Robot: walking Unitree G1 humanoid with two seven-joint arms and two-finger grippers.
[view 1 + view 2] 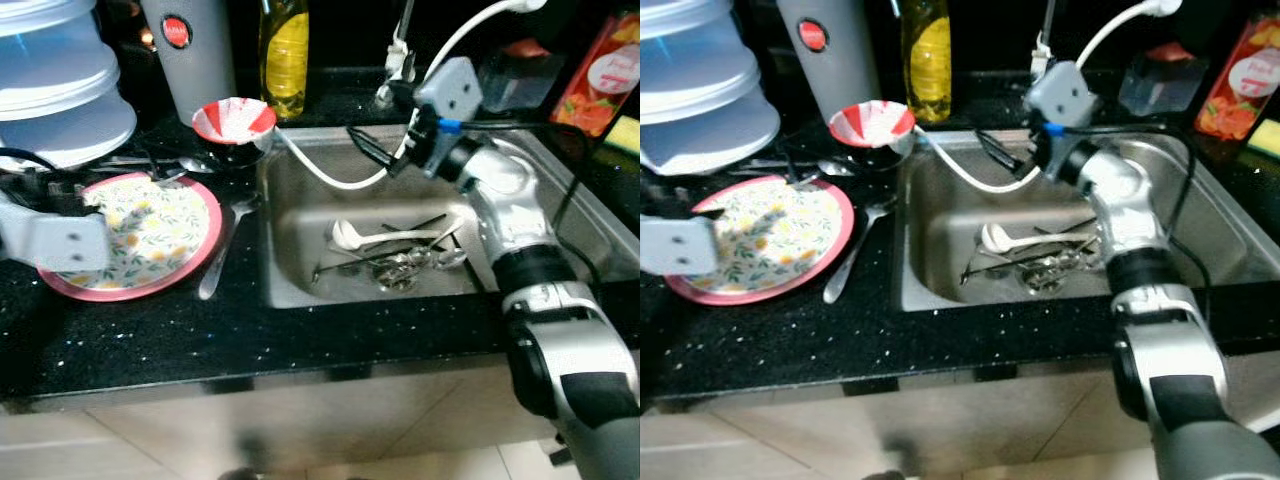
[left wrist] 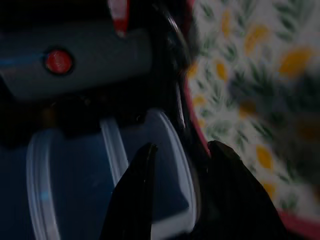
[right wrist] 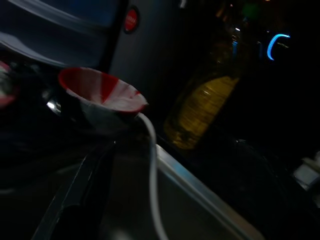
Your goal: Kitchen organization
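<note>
black speckled counter (image 1: 250, 345), front edge nearest. left gripper (image 2: 175, 160) hovers low at the far rim of the floral plate (image 1: 150, 235), fingers parted with nothing between them; the plate lies flat on the counter left of the sink, pink-rimmed. just beside its sink-side edge, a spoon (image 1: 222, 255) lies flat, long axis running near-to-far, bowl at the far end, handle toward the front edge. steel sink (image 1: 300, 280) holds a loose heap of cutlery (image 1: 400, 262) and a white spoon (image 1: 375, 236) lying across the basin, bowl toward the counter side. right gripper (image 1: 372, 150) is held over the far corner of the sink, pointed toward the red-and-white bowl (image 1: 233, 120); whether its fingers are parted or pressed together cannot be told. a white cable (image 1: 320, 172) trails across the sink corner near it. farther back: stacked clear containers (image 1: 60, 80), a grey flask (image 1: 188, 55), an oil bottle (image 1: 284, 55). step in hand, as judged: gathering dirty ware, the right arm reaching for the bowl. next move calls for clearing the cable and setting one finger each side of the bowl's thin rim.
</note>
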